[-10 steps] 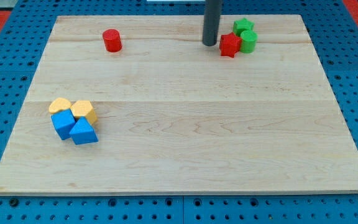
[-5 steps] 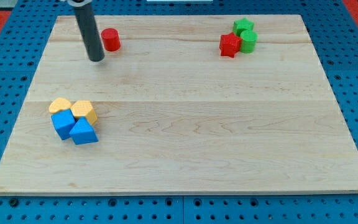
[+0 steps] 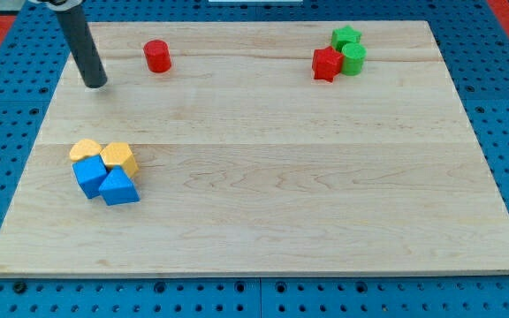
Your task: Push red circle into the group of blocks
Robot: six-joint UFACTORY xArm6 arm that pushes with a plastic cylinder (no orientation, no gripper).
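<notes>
Red circle (image 3: 157, 56), a short glossy cylinder, stands alone near the top-left of the pale wooden board (image 3: 263, 177).
My tip (image 3: 95, 85), the blunt end of a dark matte rod holding nothing, rests to its left and slightly lower, apart. Two yellow blocks (image 3: 102, 154) and two blue blocks (image 3: 104, 180) cluster touching at lower left; red star (image 3: 326, 64), green star (image 3: 345, 37) and green cylinder (image 3: 354, 58) huddle top right.
</notes>
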